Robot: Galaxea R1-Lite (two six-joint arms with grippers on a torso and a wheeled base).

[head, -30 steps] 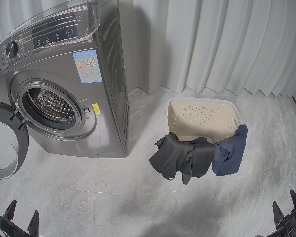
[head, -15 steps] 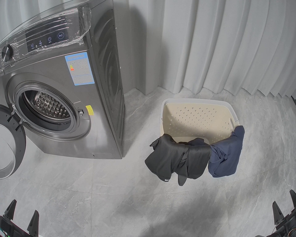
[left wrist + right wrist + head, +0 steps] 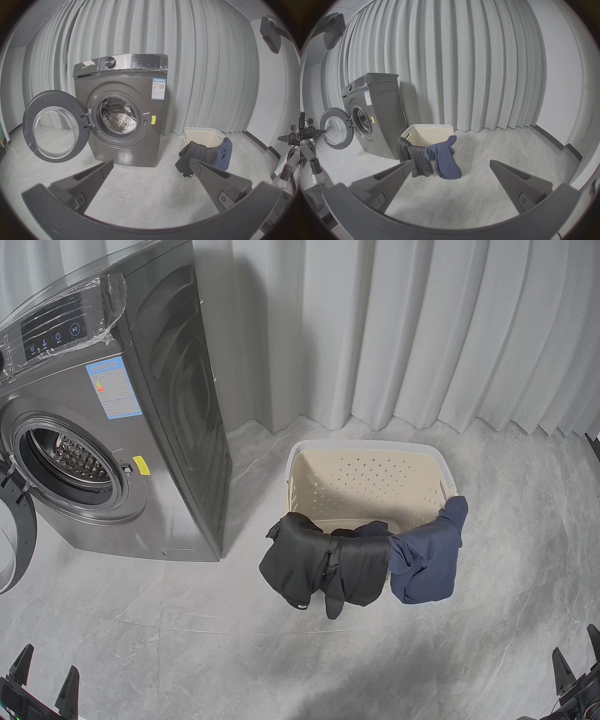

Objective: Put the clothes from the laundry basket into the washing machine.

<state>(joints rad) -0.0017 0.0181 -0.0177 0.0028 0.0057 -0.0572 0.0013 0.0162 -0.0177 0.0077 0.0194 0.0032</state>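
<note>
**Nothing loaded yet: both garments on the basket rim**

Head view: the washer (image 3: 112,446) stands far left with its door (image 3: 15,540) swung open. What I can see of the drum (image 3: 69,455) holds no clothes. To its right sits the basket (image 3: 369,445), with a black garment (image 3: 325,562) and a blue garment (image 3: 425,552) draped side by side over its near rim, hanging down toward the floor (image 3: 250,640). I judge the task is at its very start, with both pieces left to move. The left gripper (image 3: 49,660) sits at the near left corner and the right gripper (image 3: 575,641) at the near right. Both have their fingers spread and hold nothing, well apart from the clothes.

Left wrist view: the left gripper (image 3: 150,162) has its jaws wide apart with bare floor between them. The open washer (image 3: 125,109) is straight ahead. The black garment (image 3: 192,153) hangs far beyond the jaws, off to the right of the washer.

Right wrist view: the right gripper (image 3: 451,162) is likewise spread and empty. The blue garment (image 3: 443,157) lies ahead of it, roughly in line with the gap between the fingers but far off, and the black garment (image 3: 412,154) is just to its left.
</note>
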